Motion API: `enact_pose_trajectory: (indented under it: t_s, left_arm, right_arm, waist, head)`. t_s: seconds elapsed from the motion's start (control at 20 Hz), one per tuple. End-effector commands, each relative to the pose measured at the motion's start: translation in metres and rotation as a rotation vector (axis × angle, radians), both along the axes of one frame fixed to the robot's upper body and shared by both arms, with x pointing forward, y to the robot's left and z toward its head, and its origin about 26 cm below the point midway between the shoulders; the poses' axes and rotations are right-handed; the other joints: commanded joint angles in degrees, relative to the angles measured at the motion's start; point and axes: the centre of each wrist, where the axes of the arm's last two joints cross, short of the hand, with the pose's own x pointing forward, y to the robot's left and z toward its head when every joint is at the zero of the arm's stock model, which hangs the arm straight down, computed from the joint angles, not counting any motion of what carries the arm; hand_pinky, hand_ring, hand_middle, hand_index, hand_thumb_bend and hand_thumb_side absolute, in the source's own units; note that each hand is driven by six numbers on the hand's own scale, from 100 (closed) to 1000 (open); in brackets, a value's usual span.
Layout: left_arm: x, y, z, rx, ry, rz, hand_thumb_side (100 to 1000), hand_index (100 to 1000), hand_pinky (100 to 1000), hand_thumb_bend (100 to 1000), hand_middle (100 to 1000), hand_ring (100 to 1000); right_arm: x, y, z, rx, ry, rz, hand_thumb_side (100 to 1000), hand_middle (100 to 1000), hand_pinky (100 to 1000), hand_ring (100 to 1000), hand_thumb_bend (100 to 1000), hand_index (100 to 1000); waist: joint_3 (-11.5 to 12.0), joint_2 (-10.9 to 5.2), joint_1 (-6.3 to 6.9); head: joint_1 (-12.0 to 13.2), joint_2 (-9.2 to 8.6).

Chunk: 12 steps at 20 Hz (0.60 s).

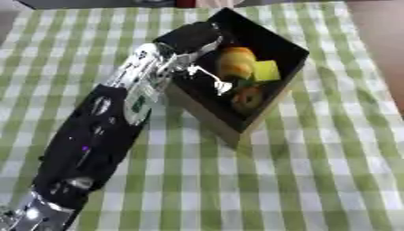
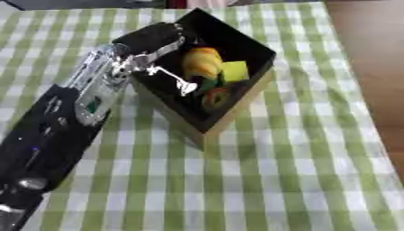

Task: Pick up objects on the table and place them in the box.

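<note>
A black box (image 1: pixel 207 118) with tan outer walls stands cornerwise on the checked cloth, upper middle. Inside lie an orange-yellow rounded thing (image 1: pixel 235 62), a yellow-green block (image 1: pixel 266 71) and a brown ring-shaped thing (image 1: pixel 249 98) with some green beside it. My left arm runs from the lower left corner up to the box. My left hand (image 1: pixel 193 38) hovers over the box's left rim, and its silver fingers (image 1: pixel 207 74) stretch sideways over the box beside the orange thing, holding nothing. The right hand shows in neither view.
The green-and-white checked cloth (image 2: pixel 260 180) covers the table, and no loose objects show on it. A bare brown surface (image 2: pixel 371 54) lies past the cloth's right edge. A small red thing (image 1: pixel 185 3) sits at the far edge.
</note>
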Motion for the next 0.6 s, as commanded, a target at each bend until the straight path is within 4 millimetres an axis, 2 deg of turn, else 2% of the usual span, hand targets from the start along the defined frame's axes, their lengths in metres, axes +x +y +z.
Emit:
enact_pose_trajectory:
  t_s: [0.05, 0.25, 0.6]
  left_arm:
    - [-0.001, 0.0, 0.007, -0.004, -0.02, -0.002, 502, 893, 834, 438, 802, 820]
    - [-0.001, 0.002, 0.008, -0.011, -0.051, 0.016, 603, 924, 861, 531, 845, 867]
    - [-0.003, 0.008, 0.021, -0.057, -0.135, 0.043, 614, 922, 860, 543, 843, 867]
  right_arm:
    - [-0.005, 0.0, 0.008, -0.01, -0.03, 0.005, 541, 642, 858, 845, 100, 853]
    - [-0.005, 0.0, 0.007, -0.011, -0.028, 0.004, 541, 642, 858, 845, 100, 853]
    - [-0.005, -0.001, 0.006, -0.01, -0.024, 0.004, 541, 642, 858, 845, 100, 853]
  waist:
    - [-0.1, -1.15, -0.29]
    - [-0.01, -1.24, -0.3]
    - [-0.12, -1.57, -0.17]
  head:
    - [-0.12, -0.58]
    - [-0.04, -0.4]
    - [-0.08, -0.14]
